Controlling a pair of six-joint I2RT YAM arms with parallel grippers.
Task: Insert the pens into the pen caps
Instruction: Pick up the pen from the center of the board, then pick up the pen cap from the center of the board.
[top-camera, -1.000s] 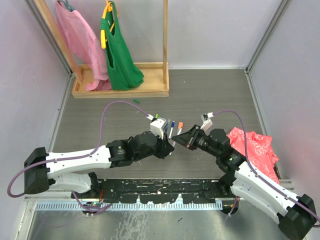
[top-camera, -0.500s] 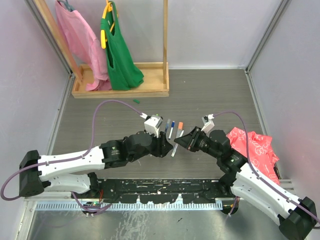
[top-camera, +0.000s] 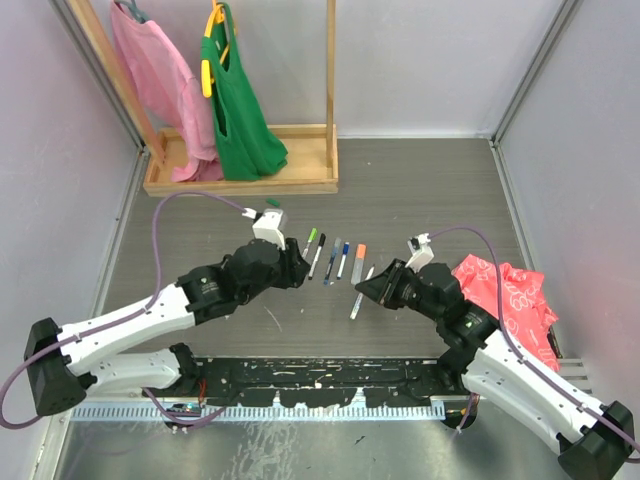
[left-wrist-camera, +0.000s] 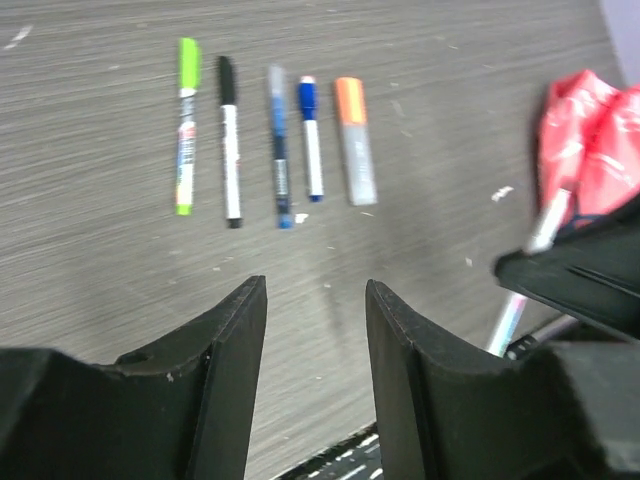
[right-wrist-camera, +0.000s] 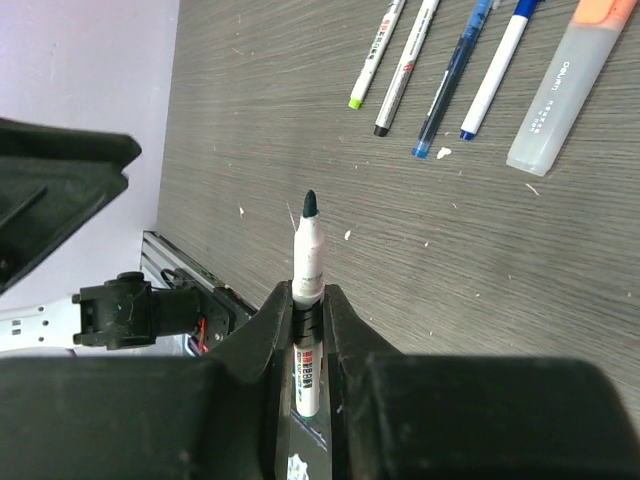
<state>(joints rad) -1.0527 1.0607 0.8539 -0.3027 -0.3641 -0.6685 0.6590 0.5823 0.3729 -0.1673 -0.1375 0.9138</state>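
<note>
A row of pens lies on the grey table, each with a coloured cap end: light green (left-wrist-camera: 187, 125), black (left-wrist-camera: 229, 140), a thin blue one (left-wrist-camera: 279, 145), blue (left-wrist-camera: 310, 140) and a thick orange one (left-wrist-camera: 354, 140). From above the row (top-camera: 335, 258) sits at mid-table. My right gripper (right-wrist-camera: 308, 300) is shut on a white pen (right-wrist-camera: 308, 262) whose bare dark green tip pokes out past the fingers. In the top view that gripper (top-camera: 364, 290) hovers right of the row. My left gripper (left-wrist-camera: 315, 340) is open and holds nothing, just left of the row (top-camera: 295, 268).
A red crumpled cloth (top-camera: 505, 295) lies at the right by my right arm. A wooden rack (top-camera: 245, 170) with a pink and a green garment stands at the back left. A black rail (top-camera: 320, 375) runs along the near edge. Small white scraps dot the table.
My left gripper has opened and drawn back to the left, away from the right gripper it was meeting. The right gripper has shifted slightly right, still gripping the pen.
</note>
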